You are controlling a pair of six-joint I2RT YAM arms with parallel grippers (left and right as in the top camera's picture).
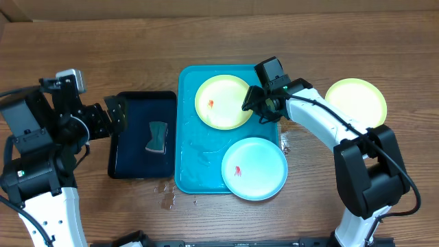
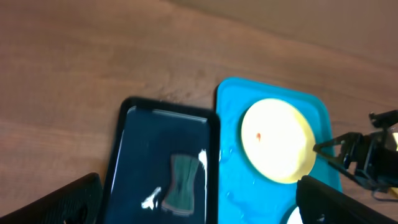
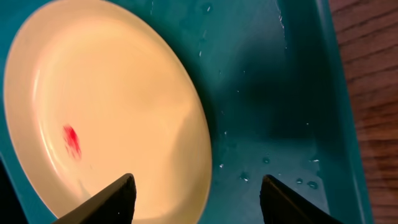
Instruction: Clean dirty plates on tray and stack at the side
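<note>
**Layout.** The tray (image 1: 186,165) lay mid-table. A green plate (image 1: 223,103) sat flat inside it at the 12 o'clock end and carried a red smear (image 3: 71,140). A blue plate (image 1: 254,168), also smeared, sat at the 5 o'clock corner with its edge overhanging the tray rim. A second green plate (image 1: 355,101) rested on the table (image 1: 82,48) well off the tray at 3 o'clock, and no smear could be made out on it. A black tray (image 1: 130,103) stood just beside the tray at 9 o'clock, holding a sponge (image 1: 158,137).

**Grippers.** The right gripper (image 1: 250,103) was at the 3 o'clock rim of the first green plate. Its jaws stood apart and held nothing, and the wrist view showed the plate edge lying between the fingers (image 3: 118,199). The left gripper (image 1: 118,116) hung wide open and empty over the 9 o'clock edge of the black tray, short of the sponge.

**Step in hand (judgement).** One plate appeared finished and set aside, with two left to clean. Attention was on the green plate in the tray.

**Next move (judgement).** The left arm would need to reach toward 3 o'clock and close on the sponge. The right jaws would need to pinch the thin rim squarely to steady or lift the plate. The tray looked wet, so a slip was possible.
</note>
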